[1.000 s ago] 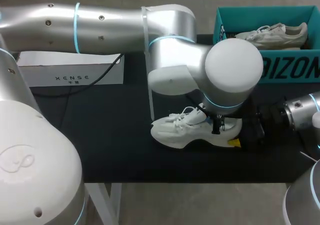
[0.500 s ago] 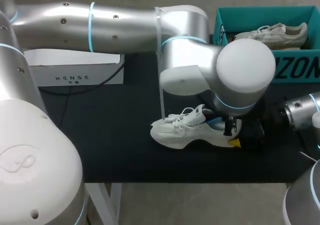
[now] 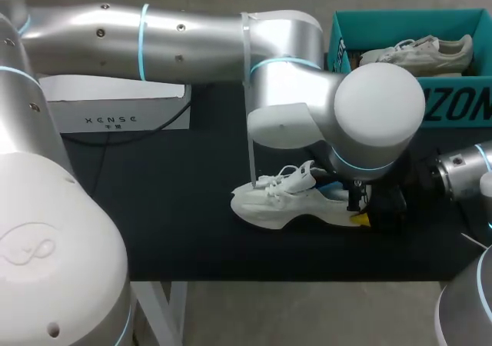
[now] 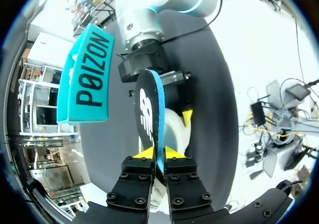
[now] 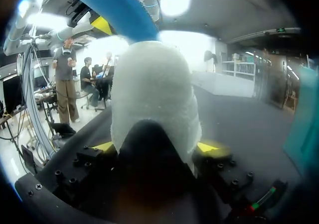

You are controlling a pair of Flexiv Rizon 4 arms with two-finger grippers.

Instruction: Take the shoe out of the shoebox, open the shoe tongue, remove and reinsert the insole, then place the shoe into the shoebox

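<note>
A white shoe (image 3: 280, 204) stands upright on the black table, toe to the left. My right gripper (image 3: 384, 204) holds its heel. In the right wrist view the white heel (image 5: 154, 94) fills the gap between the two yellow tips of that gripper (image 5: 155, 147). My left arm reaches across from the left, and its gripper (image 3: 355, 200) hangs over the shoe's opening. In the left wrist view the left gripper (image 4: 158, 154) is shut on a thin insole (image 4: 147, 109), black with a blue edge. The insole points down towards the shoe (image 4: 174, 129). The same blue insole (image 5: 117, 10) shows above the heel.
A teal shoebox (image 3: 453, 104) stands at the back right with a second pale shoe (image 3: 419, 54) inside. A white box (image 3: 115, 111) with a black cable sits at the back left. My left arm's big elbow covers the table's middle.
My left arm has shifted right, carrying the insole over the shoe's heel end. The shoe and my right gripper have stayed put.
</note>
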